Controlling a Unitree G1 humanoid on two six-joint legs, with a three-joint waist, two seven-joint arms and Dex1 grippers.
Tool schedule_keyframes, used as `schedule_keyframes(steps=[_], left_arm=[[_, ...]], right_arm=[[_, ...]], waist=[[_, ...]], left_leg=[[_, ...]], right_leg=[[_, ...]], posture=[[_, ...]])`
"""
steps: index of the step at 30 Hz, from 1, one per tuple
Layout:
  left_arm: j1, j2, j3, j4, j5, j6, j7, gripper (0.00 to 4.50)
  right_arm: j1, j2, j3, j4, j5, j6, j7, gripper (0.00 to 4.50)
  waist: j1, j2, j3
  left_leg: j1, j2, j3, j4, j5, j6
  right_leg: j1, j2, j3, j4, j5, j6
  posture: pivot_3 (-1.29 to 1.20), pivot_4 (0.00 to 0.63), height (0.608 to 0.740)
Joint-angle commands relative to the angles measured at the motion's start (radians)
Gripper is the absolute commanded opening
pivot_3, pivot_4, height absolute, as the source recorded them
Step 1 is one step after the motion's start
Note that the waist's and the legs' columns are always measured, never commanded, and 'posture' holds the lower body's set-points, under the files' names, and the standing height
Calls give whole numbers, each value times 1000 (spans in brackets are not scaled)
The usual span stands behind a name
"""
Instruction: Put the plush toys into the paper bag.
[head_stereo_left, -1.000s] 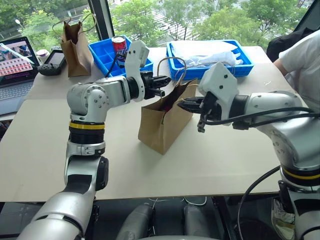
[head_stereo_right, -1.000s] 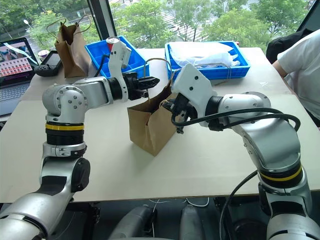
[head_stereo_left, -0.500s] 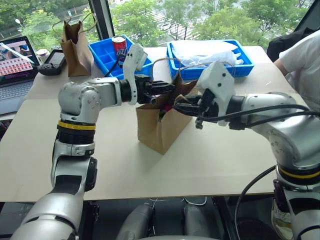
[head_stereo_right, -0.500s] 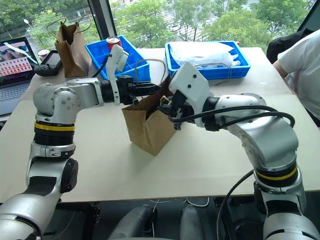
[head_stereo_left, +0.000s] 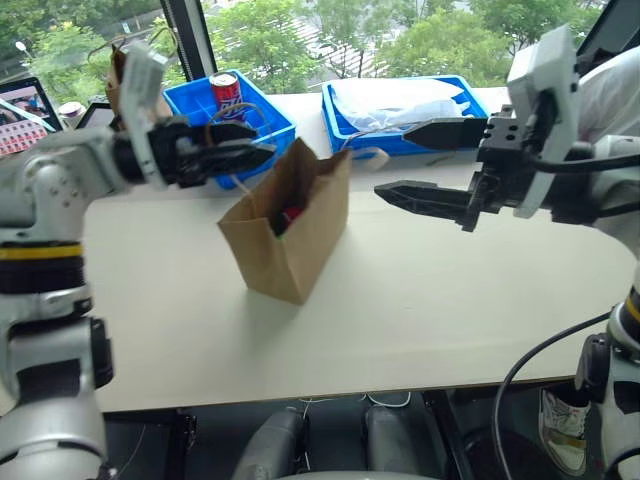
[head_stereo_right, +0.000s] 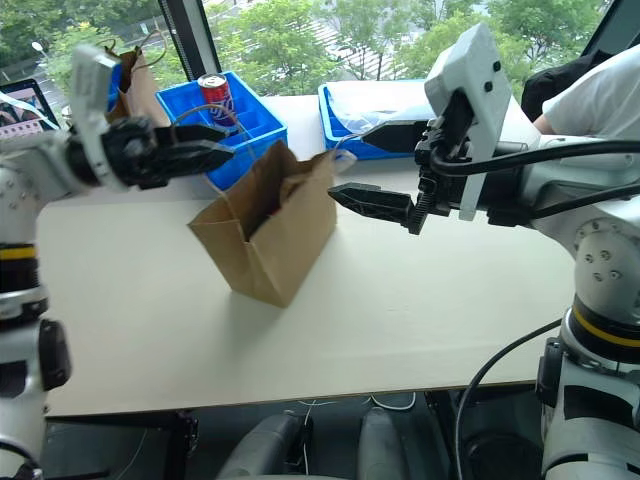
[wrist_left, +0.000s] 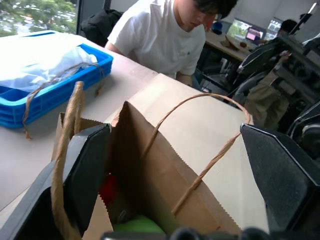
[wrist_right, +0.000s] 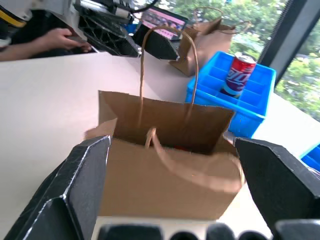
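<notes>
Both grippers spring apart! The left gripper (head_stereo_left: 235, 155) has its two black fingers spread wide and holds nothing, and it has pulled away from the mouth of the paper bag (head_stereo_left: 290, 235), where a second ago it was pinched shut right at the rim. The right gripper (head_stereo_left: 440, 165) does the same: fingers wide apart, nothing between them, backed off and lifted clear of the bag. My read is that both have let go, and the bag stands on its own on the tabletop (head_stereo_left: 420, 300), mouth gaping.

And the plush toys? Look inside. The left wrist view catches the red toy (wrist_left: 109, 189) deep in the bag with the light green toy (wrist_left: 137, 225) just beside it; the head view shows a red-and-green glimpse through the opening. So the task looks done.

From the left gripper, the bag sits just off at about four o'clock, a string handle (head_stereo_left: 232, 112) looping up near its fingers. From the right gripper, the bag lies at about eight o'clock, apart.
</notes>
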Motion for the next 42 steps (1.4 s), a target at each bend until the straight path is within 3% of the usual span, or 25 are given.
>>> schedule_keyframes(steps=[1, 3, 7, 8, 10, 13, 22, 26, 29, 35, 42], left_arm=[[153, 128, 19, -63, 3, -101, -226, 4500], [207, 154, 51, -68, -13, -111, -245, 4500], [162, 81, 134, -46, -93, -49, -115, 4500], [160, 81, 147, -55, -107, -33, -108, 4500], [169, 91, 170, -73, -139, 5, -102, 4500], [189, 99, 188, -95, -152, 18, -83, 4500], [223, 167, 204, -72, -140, 41, -66, 4500], [310, 256, 232, -22, -107, 15, -115, 4500], [415, 269, 253, -55, -97, -11, -134, 4500], [559, 96, 269, -311, -169, 10, 38, 4500], [603, -67, 207, -475, -187, 30, 240, 4500]], right_arm=[[28, -78, -127, -17, 178, 84, 59, 3958], [71, -102, -143, -29, 231, 106, 57, 3399], [139, -72, -87, -49, 236, 68, 2, 2083], [145, -64, -65, -54, 232, 64, -11, 1605], [161, -51, -23, -64, 212, 45, -29, 1131], [181, -52, 35, -71, 174, 7, -39, 32], [159, -58, 94, -62, 155, -40, -63, 32], [171, -65, 238, 12, -43, -194, -39, 32], [151, 5, 335, 107, -182, -331, -59, 32], [111, 190, 470, 380, -427, -634, -70, 32], [115, 390, 530, 571, -527, -864, -15, 32]], waist=[[1, 0, 0], [4, 0, 0], [21, -1, 0], [21, -1, 0], [20, -1, 0], [15, -1, 0], [4, -1, 0], [2, -1, 0], [3, 0, 1], [10, -1, 1], [3, -1, 1]], left_leg=[[0, 0, 0, -1, 1, -1], [0, 1, 0, -4, 1, -1], [0, 2, 0, -4, -1, 3], [0, 2, 0, -3, -1, 2], [0, 1, 1, -3, -1, 2], [1, 2, 1, -3, 0, 2], [1, 3, 2, -3, 0, 2], [2, 3, 4, -4, 0, 2], [4, 6, 8, -4, 0, 2], [8, 12, 15, -6, -1, 2], [9, 17, 15, -6, 1, -5]], right_leg=[[-1, 0, 0, 0, 0, 0], [-1, 0, 0, -2, 0, 0], [0, 0, -1, -5, 1, -1], [0, 0, -1, -5, 1, -2], [1, 0, 0, -5, 1, -2], [-1, 1, 0, -2, 1, -2], [-2, 1, 0, 0, 1, -2], [-3, 1, 0, 0, 2, -3], [-3, 1, 0, 0, 2, -4], [-2, 3, -1, -2, 6, -9], [-2, 9, 0, -3, 9, -12]], posture=[[0, 150, 740], [0, 150, 740], [0, 150, 740], [0, 150, 740], [0, 150, 740], [0, 150, 740], [0, 150, 740], [0, 150, 740], [0, 150, 740], [0, 150, 740], [0, 150, 740]])
